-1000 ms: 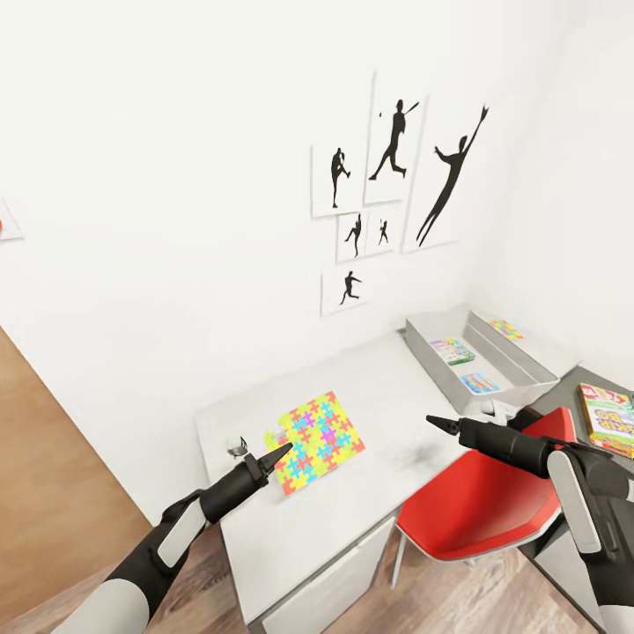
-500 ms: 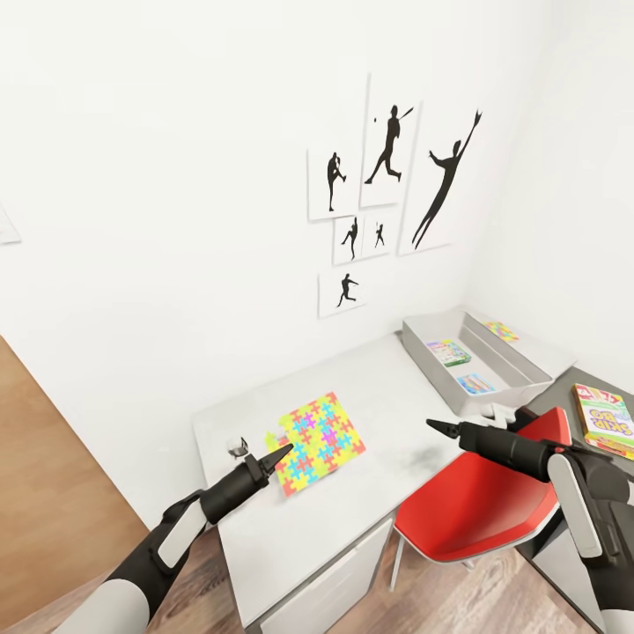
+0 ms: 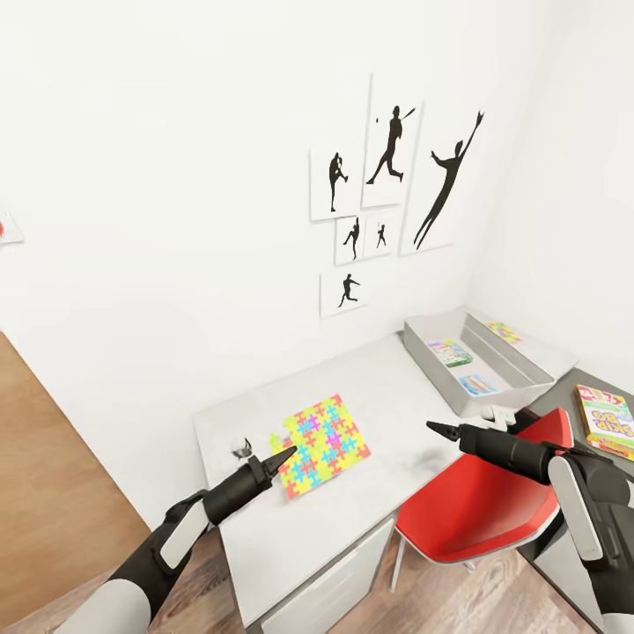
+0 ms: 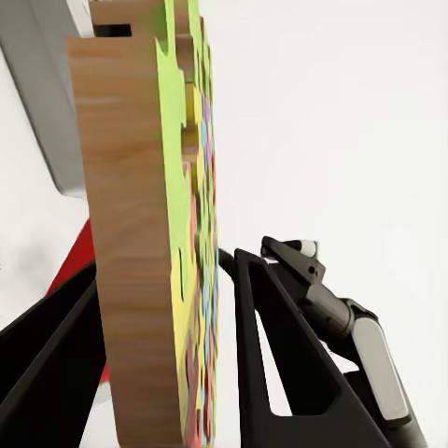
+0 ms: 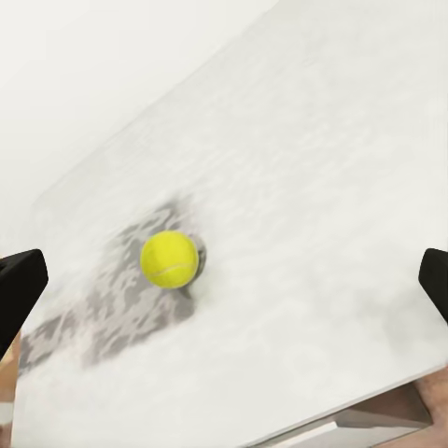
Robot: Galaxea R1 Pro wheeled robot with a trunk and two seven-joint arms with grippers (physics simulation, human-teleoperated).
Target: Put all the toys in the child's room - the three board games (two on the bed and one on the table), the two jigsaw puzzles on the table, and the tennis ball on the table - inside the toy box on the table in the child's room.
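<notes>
Risk: my left gripper [image 3: 283, 454] pinching bright multicolour flat jigsaw puzzle box [image 3: 324, 443] by its edge (thin hold) could slip; right gripper [image 5: 224, 280] spread wide above small yellow-green tennis ball [image 5: 169, 259].

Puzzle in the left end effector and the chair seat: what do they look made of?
The puzzle looks like wood: its edge shows brown grain, under a glossy multicolour printed face. The chair seat looks like smooth moulded red plastic, evenly coloured, though this render leaves that open.

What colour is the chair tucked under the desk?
Red seat and back on pale legs; the chair shows best in the head view, just below the right claw.
</notes>
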